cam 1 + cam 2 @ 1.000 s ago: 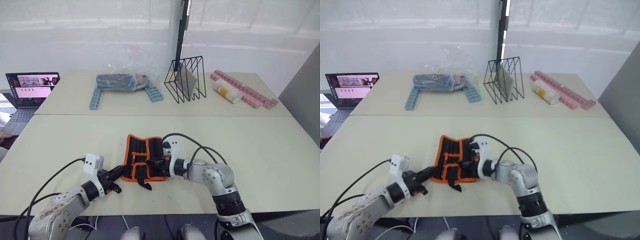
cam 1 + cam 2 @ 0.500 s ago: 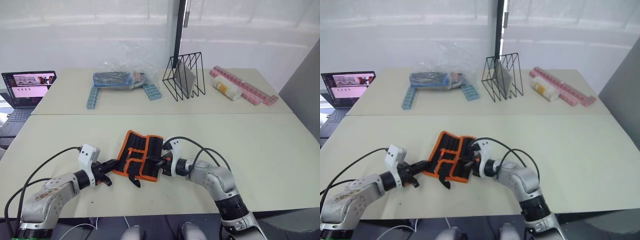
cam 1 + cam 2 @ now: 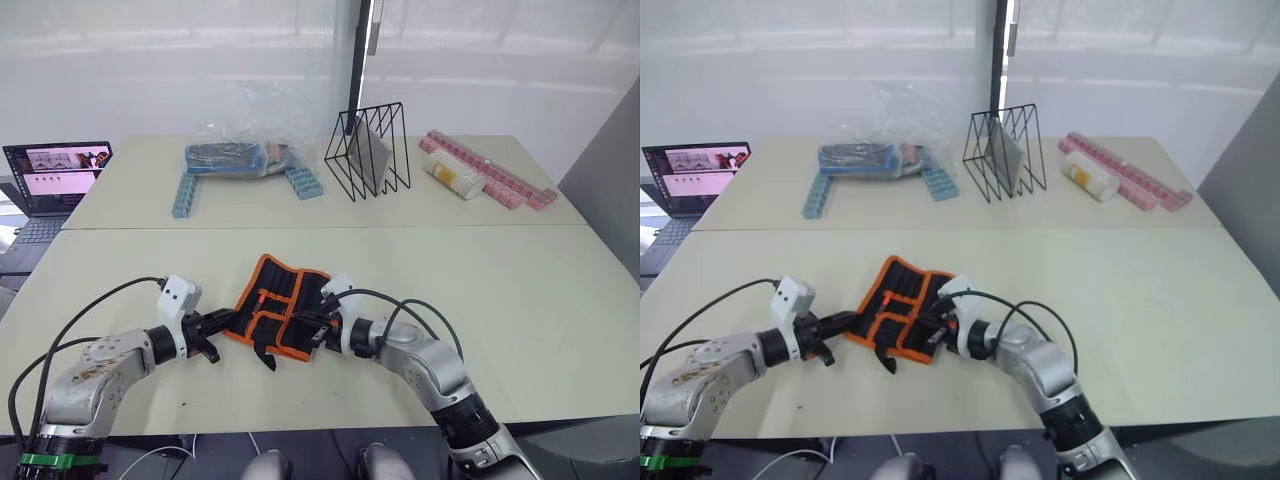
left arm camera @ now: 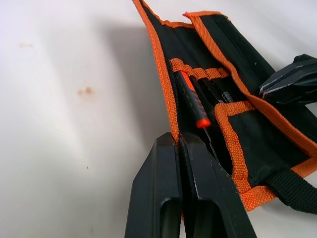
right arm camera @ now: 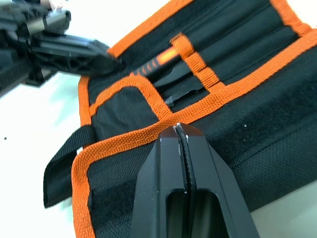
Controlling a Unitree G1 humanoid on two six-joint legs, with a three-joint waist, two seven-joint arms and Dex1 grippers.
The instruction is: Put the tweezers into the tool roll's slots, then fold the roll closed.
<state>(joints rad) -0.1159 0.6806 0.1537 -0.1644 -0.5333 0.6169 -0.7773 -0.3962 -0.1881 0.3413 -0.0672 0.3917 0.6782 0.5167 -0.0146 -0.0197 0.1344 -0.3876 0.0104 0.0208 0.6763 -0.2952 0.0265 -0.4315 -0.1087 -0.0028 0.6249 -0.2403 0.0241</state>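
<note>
On the near table (image 3: 560, 330), as the left eye view showed, the tool roll (image 3: 280, 310) lay half folded between both arms, the left gripper (image 3: 222, 325) at its left edge and the right gripper (image 3: 312, 335) at its right edge, probably so the two could draw the flaps over together. From the head views the fingers were too small to judge.

Along the left wrist view, the left gripper's (image 4: 179, 144) jaws were pressed together on the roll's orange edge trim (image 4: 166, 74). An orange-handled tool (image 4: 192, 101) and dark tweezers (image 4: 216, 95) sat tucked in the slots (image 4: 198, 91); how many could not be counted.

Along the right wrist view, the right gripper (image 5: 178, 130) rested on the flap by the trim, jaws closed on nothing. A black strap (image 5: 62, 166) trailed off the roll.
</note>
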